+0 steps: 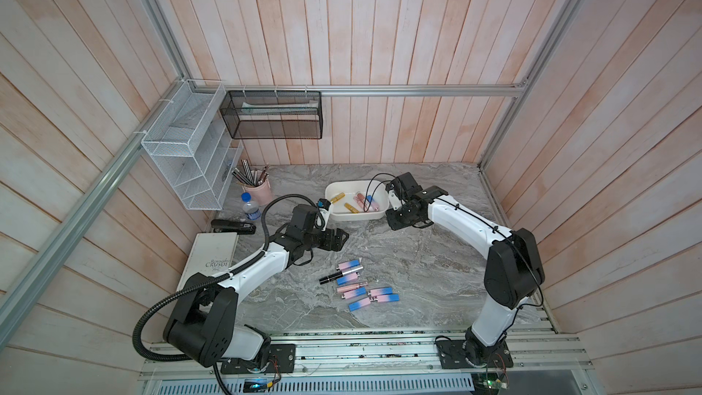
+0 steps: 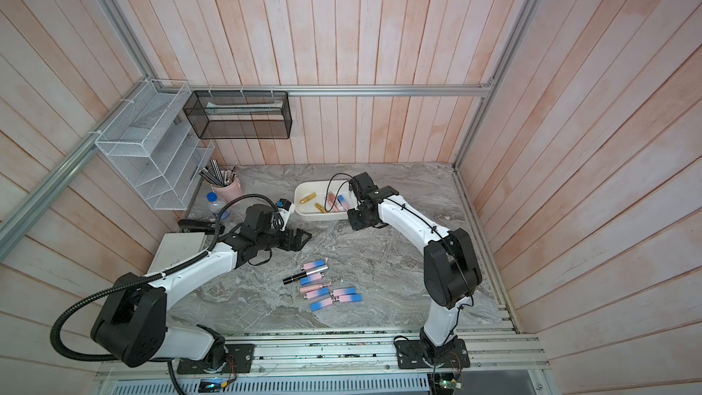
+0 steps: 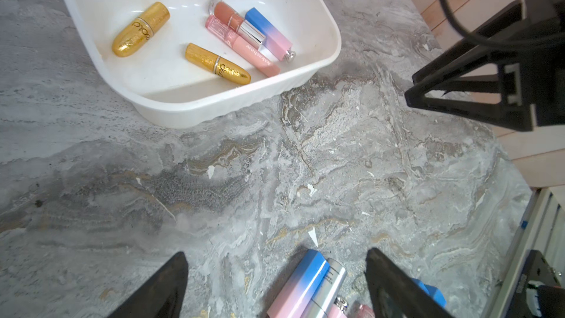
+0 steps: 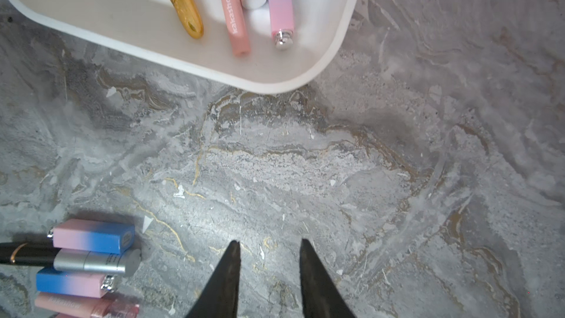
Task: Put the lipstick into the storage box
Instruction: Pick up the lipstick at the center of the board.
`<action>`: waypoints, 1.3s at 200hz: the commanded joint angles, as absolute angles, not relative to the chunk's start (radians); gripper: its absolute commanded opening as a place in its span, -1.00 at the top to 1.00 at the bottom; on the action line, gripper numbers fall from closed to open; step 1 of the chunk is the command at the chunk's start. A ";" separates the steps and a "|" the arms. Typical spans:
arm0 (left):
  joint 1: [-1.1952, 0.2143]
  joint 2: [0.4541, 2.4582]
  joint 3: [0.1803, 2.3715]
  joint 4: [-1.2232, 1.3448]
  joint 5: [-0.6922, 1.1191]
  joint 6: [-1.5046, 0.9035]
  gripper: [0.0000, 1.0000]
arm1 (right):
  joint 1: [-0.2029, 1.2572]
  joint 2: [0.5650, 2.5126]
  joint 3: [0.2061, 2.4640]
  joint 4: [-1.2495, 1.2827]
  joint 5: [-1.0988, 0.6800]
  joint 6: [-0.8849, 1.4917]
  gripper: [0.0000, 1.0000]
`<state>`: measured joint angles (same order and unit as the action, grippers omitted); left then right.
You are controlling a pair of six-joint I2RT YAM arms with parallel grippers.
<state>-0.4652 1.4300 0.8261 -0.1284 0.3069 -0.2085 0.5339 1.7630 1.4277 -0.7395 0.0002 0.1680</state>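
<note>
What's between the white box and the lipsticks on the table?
Only bare marble tabletop lies between the storage box and the loose lipsticks, as the right wrist view shows.

Staged lab booth, probably mock vanity corner — aluminium frame (image 1: 418, 90), plank walls (image 1: 380, 24), marble-look tabletop (image 1: 418, 260), wire rack (image 1: 182, 153).

the storage box (image 3: 214, 111) is plain white; inside lie two glittery gold lipsticks (image 3: 140, 30) and a blue-to-pink lipstick (image 3: 269, 30). the bench (image 4: 305, 163) is mottled grey marble with thin gold veins, carrying more blue-to-pink lipsticks (image 4: 91, 235).
</note>
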 commanded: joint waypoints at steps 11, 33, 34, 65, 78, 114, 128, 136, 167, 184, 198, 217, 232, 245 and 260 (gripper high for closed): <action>-0.520 1.478 0.826 -0.177 0.298 -0.145 -0.75 | 0.526 1.682 1.367 -0.720 0.006 0.216 0.32; -0.547 1.516 0.836 -0.202 0.291 -0.134 -0.76 | 0.525 1.648 1.324 -0.711 0.011 0.231 0.32; -0.547 1.518 0.837 -0.203 0.290 -0.133 -0.75 | 0.525 1.646 1.323 -0.711 0.011 0.231 0.32; -0.571 1.572 0.854 -0.243 0.278 -0.116 -0.72 | 0.520 1.601 1.276 -0.704 0.015 0.246 0.32; -0.580 1.591 0.862 -0.259 0.273 -0.109 -0.66 | 0.518 1.583 1.261 -0.702 0.016 0.250 0.32; -0.587 1.627 0.872 -0.269 0.257 -0.113 -0.44 | 0.509 1.549 1.222 -0.697 0.019 0.257 0.33; -0.588 1.642 0.877 -0.272 0.237 -0.122 -0.44 | 0.508 1.541 1.214 -0.694 0.019 0.258 0.33; -0.587 1.648 0.877 -0.274 0.229 -0.124 -0.44 | 0.505 1.537 1.208 -0.693 0.019 0.257 0.33; -0.588 1.658 0.879 -0.275 0.224 -0.129 -0.43 | 0.499 1.527 1.194 -0.691 0.020 0.252 0.33; -0.588 1.663 0.880 -0.274 0.226 -0.130 -0.39 | 0.494 1.522 1.188 -0.693 0.018 0.251 0.34; -0.590 1.667 0.883 -0.279 0.233 -0.130 -0.36 | 0.489 1.514 1.182 -0.693 0.019 0.249 0.34; -0.593 1.669 0.887 -0.285 0.230 -0.130 -0.33 | 0.481 1.502 1.172 -0.689 0.020 0.250 0.34; -0.595 1.669 0.890 -0.286 0.227 -0.130 -0.32 | 0.475 1.499 1.167 -0.687 0.015 0.249 0.34; -0.598 1.669 0.896 -0.290 0.225 -0.130 -0.31 | 0.473 1.499 1.167 -0.689 0.015 0.246 0.34; -0.604 1.667 0.903 -0.295 0.221 -0.129 -0.31 | 0.471 1.497 1.165 -0.689 0.014 0.244 0.34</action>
